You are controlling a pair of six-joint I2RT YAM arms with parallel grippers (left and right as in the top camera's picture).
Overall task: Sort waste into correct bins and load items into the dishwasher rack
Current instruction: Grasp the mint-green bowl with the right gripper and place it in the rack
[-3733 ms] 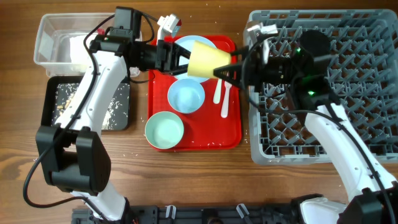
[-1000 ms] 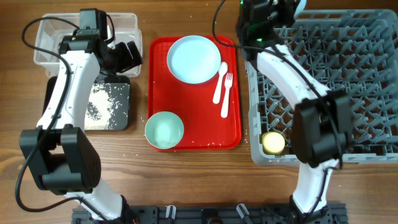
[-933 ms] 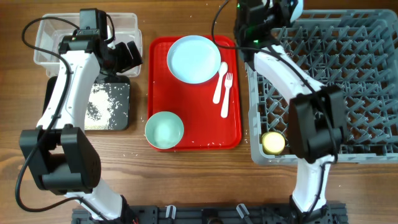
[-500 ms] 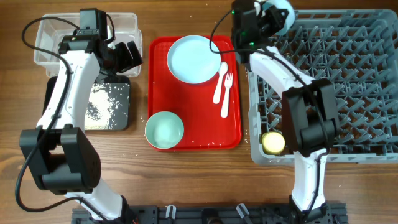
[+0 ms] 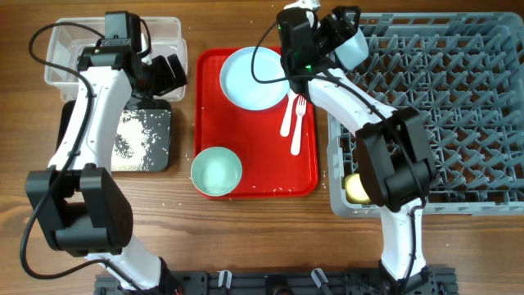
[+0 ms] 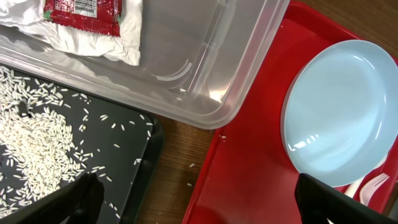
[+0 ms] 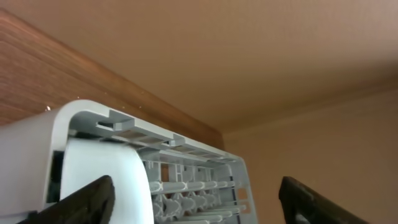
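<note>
My right gripper (image 5: 342, 34) hovers open over the far left corner of the dishwasher rack (image 5: 442, 123). A pale blue bowl (image 5: 354, 47) stands tilted on edge there. In the right wrist view its pale wall (image 7: 99, 177) lies just inside one finger of the wide-open right gripper (image 7: 193, 202). A yellow cup (image 5: 357, 188) sits in the rack's near left corner. The plate (image 5: 255, 78), another bowl (image 5: 217, 172), spoon (image 5: 286, 111) and fork (image 5: 299, 124) lie on the red tray (image 5: 262, 164). My left gripper (image 5: 168, 72) is open and empty beside the clear tub (image 5: 82, 49).
The napkin (image 6: 74, 40) and the red wrapper (image 6: 84, 14) lie in the clear tub (image 6: 205, 68). The black tray (image 5: 123, 139) holds rice grains (image 6: 31, 130). Loose grains dot the wood between black tray and red tray (image 6: 249, 180). The plate (image 6: 342, 118) sits to the right of the left gripper.
My right gripper has swung left at the rack's far corner and opened, leaving the bowl leaning in the rack. The left arm has moved left and down.
</note>
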